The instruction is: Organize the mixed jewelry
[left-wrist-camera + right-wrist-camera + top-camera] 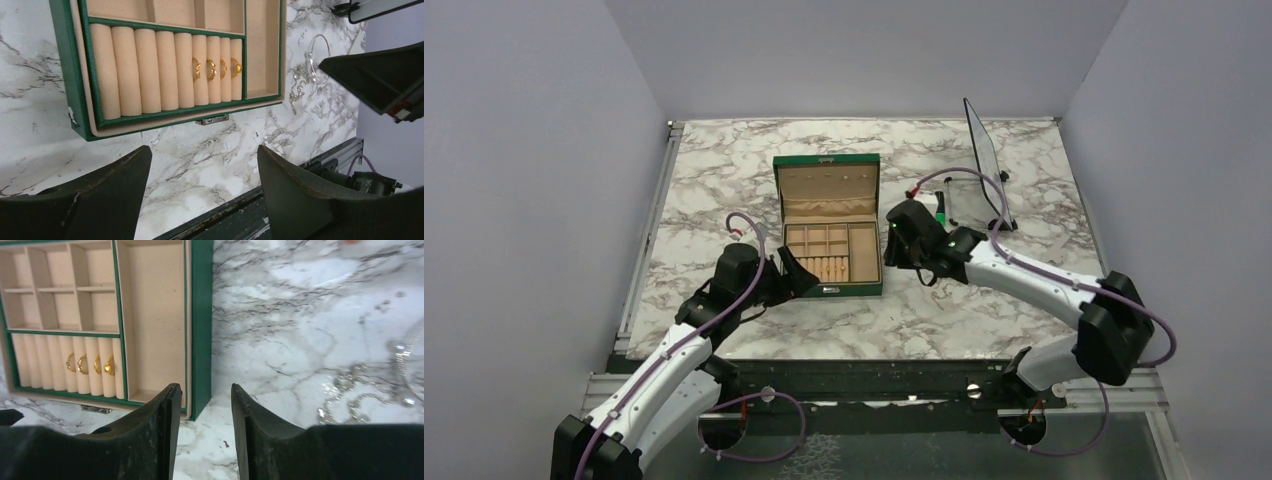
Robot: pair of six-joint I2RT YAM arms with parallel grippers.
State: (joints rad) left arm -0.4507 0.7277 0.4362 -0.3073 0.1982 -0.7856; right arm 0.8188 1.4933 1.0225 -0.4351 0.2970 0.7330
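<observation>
This is a robot lab cell. Plain grey walls [534, 200] close in a table [714, 170] on three sides, like a test booth. The tabletop is marble-patterned, and a bare metal frame [884, 380] runs along its near edge. Two white-and-black machines, the left arm [659, 375] and the right arm [1024, 275], are bolted to that frame, with purple cables [965, 171] looping over them. A green box [828, 165] sits open mid-table, set out like a prop.

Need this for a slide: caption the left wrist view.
Four gold rings seated in the green box's rolls; silvery chain on marble beside it; left pincer open.
</observation>
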